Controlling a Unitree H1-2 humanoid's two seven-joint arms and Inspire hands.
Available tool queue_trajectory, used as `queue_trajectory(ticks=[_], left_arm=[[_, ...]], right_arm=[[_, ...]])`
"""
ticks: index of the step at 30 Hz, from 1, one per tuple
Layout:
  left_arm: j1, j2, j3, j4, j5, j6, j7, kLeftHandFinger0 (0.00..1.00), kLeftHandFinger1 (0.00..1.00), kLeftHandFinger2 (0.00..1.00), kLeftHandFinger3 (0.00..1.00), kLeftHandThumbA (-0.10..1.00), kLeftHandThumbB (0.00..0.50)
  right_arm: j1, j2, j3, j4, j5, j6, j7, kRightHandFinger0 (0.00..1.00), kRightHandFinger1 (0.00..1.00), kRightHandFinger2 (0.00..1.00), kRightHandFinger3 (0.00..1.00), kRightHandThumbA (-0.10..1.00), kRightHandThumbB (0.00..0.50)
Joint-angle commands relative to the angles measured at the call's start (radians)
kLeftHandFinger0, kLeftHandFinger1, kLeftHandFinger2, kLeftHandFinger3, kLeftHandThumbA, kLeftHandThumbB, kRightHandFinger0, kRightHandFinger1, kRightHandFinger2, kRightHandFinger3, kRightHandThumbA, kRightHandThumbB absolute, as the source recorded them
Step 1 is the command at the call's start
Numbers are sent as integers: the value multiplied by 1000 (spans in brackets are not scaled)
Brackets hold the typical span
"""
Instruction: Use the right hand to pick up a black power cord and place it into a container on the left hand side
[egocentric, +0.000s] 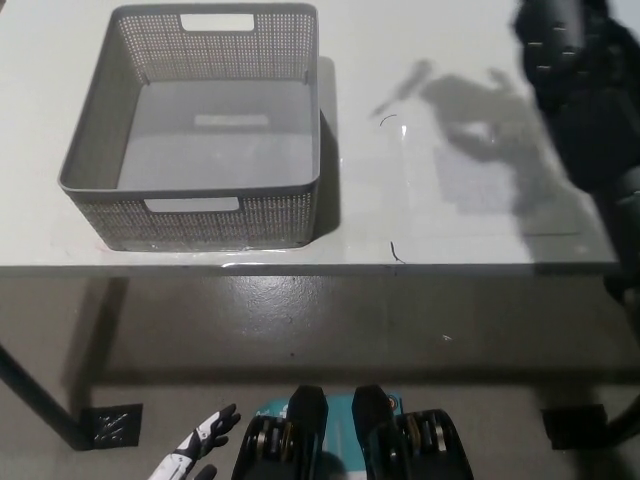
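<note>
The right hand (560, 45) is seen as an all-black, bulky, segmented form at the upper right of the head view, joined to a thick, dark, rounded right arm (605, 150) on which little surface detail can be made out. The left hand (195, 450) is shown at the lower left as slim black fingers (215, 425) on a white-and-black hand, with dark seams marked between the white shell pieces.

container (190, 215) on table (400, 215), left side
</note>
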Motion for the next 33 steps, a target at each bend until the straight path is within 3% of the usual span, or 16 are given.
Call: queue_trajectory(ticks=[1, 7, 9, 12, 13, 14, 16, 21, 24, 27, 29, 30, 31, 32, 33], left_arm=[[16, 3, -11, 0, -13, -31, -5, 1000, 1000, 1000, 1000, 1000, 390], [16, 1, -23, 2, -10, -14, -8, 1000, 1000, 1000, 1000, 1000, 400], [9, 1, -26, 9, 3, -15, -4, 1000, 1000, 1000, 1000, 1000, 411], [2, 4, -30, 8, 13, -14, -1, 1000, 1000, 1000, 1000, 1000, 410], [3, 7, -32, 9, 19, -21, 1, 1000, 1000, 1000, 1000, 1000, 402], [2, 9, -31, 8, 30, -27, 4, 1000, 1000, 1000, 1000, 1000, 400], [-1, 10, -33, 7, 33, -27, 3, 1000, 1000, 1000, 1000, 1000, 399], [-15, 13, -34, -5, 41, -12, -2, 1000, 1000, 1000, 1000, 1000, 393], [-7, 19, -38, -14, 34, -7, -11, 1000, 1000, 1000, 1000, 1000, 387], [-6, 15, -42, -16, 30, -6, -14, 1000, 1000, 1000, 1000, 1000, 385], [-17, 15, -43, -13, 33, -7, -15, 1000, 1000, 1000, 1000, 1000, 390], [-16, 17, -45, -13, 33, -12, -16, 1000, 1000, 1000, 1000, 1000, 390], [-14, 18, -45, -14, 33, -12, -17, 1000, 1000, 1000, 1000, 1000, 389], [-8, 18, -47, -12, 11, -6, -26, 1000, 1000, 1000, 1000, 1000, 389], [-3, 15, -48, -12, 10, -6, -26, 1000, 1000, 1000, 1000, 1000, 390]], right_arm=[[-123, 73, 11, -23, -19, 51, 6, 0, 295, 675, 760, -100, 169], [-161, 192, 30, 54, -29, 74, -15, 0, 303, 643, 751, -100, 192], [-172, 236, 32, 113, -25, 35, -46, 0, 303, 657, 751, -100, 202], [-182, 272, 38, 167, -36, 39, -64, 0, 281, 663, 756, -100, 176], [-178, 288, 36, 186, -32, 35, -68, 8, 296, 684, 774, -100, 201], [-180, 312, 33, 226, -23, 19, -82, 0, 305, 725, 795, -100, 180], [-181, 326, 35, 277, -22, -7, -98, 0, 350, 770, 821, -100, 192], [-195, 357, 24, 392, -6, -19, -121, 0, 365, 777, 835, -100, 192], [-154, 370, 23, 439, 4, -62, -139, 22, 443, 848, 963, -100, 191], [-132, 378, 32, 468, -1, -44, -144, 50, 493, 887, 1000, -100, 189], [-121, 377, 38, 493, -2, -68, -143, 12, 446, 825, 880, -100, 186], [-106, 378, 51, 510, -12, -65, -139, 8, 403, 722, 769, -100, 198], [-101, 378, 52, 510, -13, -65, -140, 2, 387, 692, 739, -100, 199], [-91, 377, 45, 524, 9, -26, -48, 577, 1000, 1000, 1000, 323, 284], [-84, 374, 34, 526, 33, -8, 22, 886, 1000, 1000, 1000, 373, 238]])
